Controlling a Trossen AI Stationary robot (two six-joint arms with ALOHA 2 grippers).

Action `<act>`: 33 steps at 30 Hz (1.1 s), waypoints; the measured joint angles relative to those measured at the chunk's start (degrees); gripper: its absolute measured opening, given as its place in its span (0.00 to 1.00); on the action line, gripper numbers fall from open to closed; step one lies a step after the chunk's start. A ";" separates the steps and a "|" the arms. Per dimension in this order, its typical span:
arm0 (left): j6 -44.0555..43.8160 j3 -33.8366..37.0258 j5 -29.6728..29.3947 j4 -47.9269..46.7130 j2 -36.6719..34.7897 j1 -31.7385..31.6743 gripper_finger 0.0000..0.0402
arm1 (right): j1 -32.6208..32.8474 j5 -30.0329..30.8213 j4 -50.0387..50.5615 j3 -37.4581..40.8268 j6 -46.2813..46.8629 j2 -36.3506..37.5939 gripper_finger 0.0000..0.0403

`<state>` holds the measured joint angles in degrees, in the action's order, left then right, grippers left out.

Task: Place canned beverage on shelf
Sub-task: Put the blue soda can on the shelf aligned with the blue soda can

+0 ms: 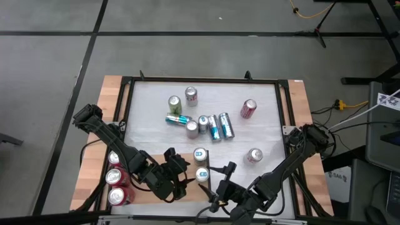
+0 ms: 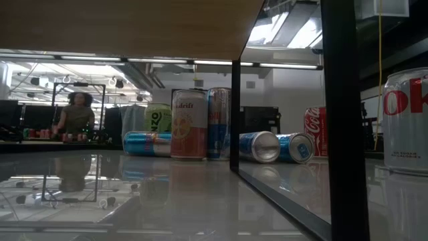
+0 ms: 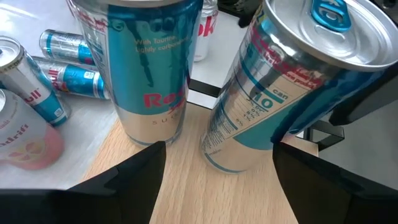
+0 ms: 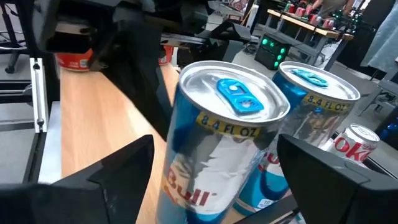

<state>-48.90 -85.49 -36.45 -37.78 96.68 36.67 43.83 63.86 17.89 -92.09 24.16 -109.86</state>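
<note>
Wood-grain shelf (image 1: 145, 201) fills the lower left of the high view, and both hands meet at its right end. The left hand (image 1: 180, 170) reaches in from the left with its fingers spread wide. Its wrist view shows a blue-and-silver can (image 1: 202, 174) standing on the wood just past those fingers, between them but not clearly gripped. In that view the can seems to lean, though I cannot tell if that is real tilt or the lens. The right hand (image 1: 220, 181) comes from the lower right, also wide, facing the same can from the other side and close to it.

Just behind that can stands a second blue can (image 1: 199, 154), upright at the shelf's edge. Three red cans (image 1: 114, 177) line the shelf's left side.

Farther up the frame, on the white desk (image 1: 150, 128), a cluster of loose cans (image 1: 212, 125) waits, some upright and some lying down.

My reading: the placing step is all but done, since the near can's base rests on the shelf. The next move calls for drawing the fingers straight back, without brushing either blue can, as they stand close together. A loose can on the desk would then be the likely next target.
</note>
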 joint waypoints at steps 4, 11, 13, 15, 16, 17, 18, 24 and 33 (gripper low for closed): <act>-0.01 0.00 0.76 0.00 0.02 0.00 0.73 | 0.15 -0.05 0.30 0.00 -0.01 0.23 0.81; -0.02 0.00 1.27 -0.02 0.02 0.06 0.73 | 1.20 -1.07 0.77 0.01 -0.40 2.15 0.81; -0.02 0.00 1.35 0.00 0.04 0.09 0.73 | 1.56 -1.44 1.98 0.01 -0.42 2.38 0.82; -0.04 0.00 1.44 0.02 0.07 0.09 0.73 | 1.95 -1.32 2.53 0.00 -0.39 2.38 0.81; -0.04 0.00 1.44 0.04 0.07 0.09 0.73 | 1.95 -1.25 2.65 0.00 -0.40 2.38 0.81; -0.04 0.00 1.44 0.10 0.07 0.09 0.73 | 1.95 -1.34 2.91 0.01 -0.22 2.38 0.81; -0.04 0.00 1.45 0.20 0.07 0.09 0.73 | 1.93 -1.87 3.35 0.00 0.14 2.40 0.81; -0.04 0.00 1.66 1.25 0.07 0.09 0.73 | 1.48 -2.93 5.22 0.02 2.70 2.43 0.81; -0.04 0.00 1.64 1.27 0.07 0.09 0.73 | -0.05 -1.91 6.40 0.00 2.75 2.43 0.82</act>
<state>-48.95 -85.49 -34.80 -36.51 96.75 36.75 43.79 61.95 24.29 -92.09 26.91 -107.44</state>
